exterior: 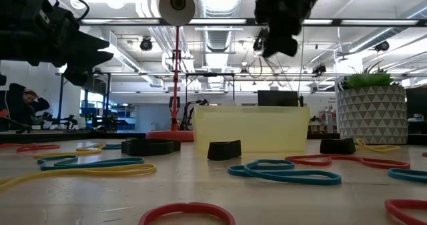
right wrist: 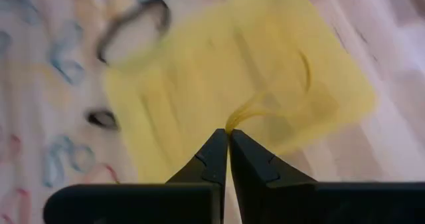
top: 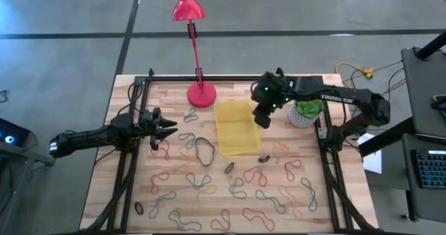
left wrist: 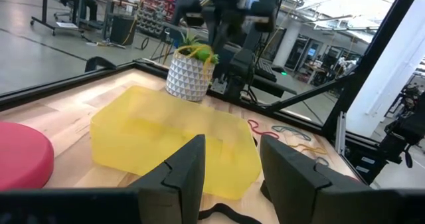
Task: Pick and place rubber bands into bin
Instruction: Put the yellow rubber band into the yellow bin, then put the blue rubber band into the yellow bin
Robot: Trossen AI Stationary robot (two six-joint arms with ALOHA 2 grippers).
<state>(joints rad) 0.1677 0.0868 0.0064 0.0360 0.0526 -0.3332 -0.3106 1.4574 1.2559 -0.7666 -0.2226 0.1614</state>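
A thin yellow rubber band (right wrist: 247, 112) is pinched between the closed fingertips of the right gripper (right wrist: 228, 136), its loop hanging from the tips above the shallow rectangular bin of translucent yellow plastic (top: 235, 127). In the high view the right gripper (top: 263, 118) is seen over the bin's right edge, raised off the table. No band is seen lying inside the bin. The bin is set near the middle of the pale wooden table (top: 132, 162), just beside the round red lamp base (top: 201, 95) and near the white patterned pot with a green plant (top: 304, 113).

Many more rubber bands (top: 245, 186) in red, blue, green, yellow and black are scattered over the tabletop in front of the bin, among them a large black loop (top: 203, 150) close to the bin's left front corner.

The left gripper (top: 166, 129) is held at the table's left side, well apart from the bin, its fingers (left wrist: 188, 174) parted with nothing between them.
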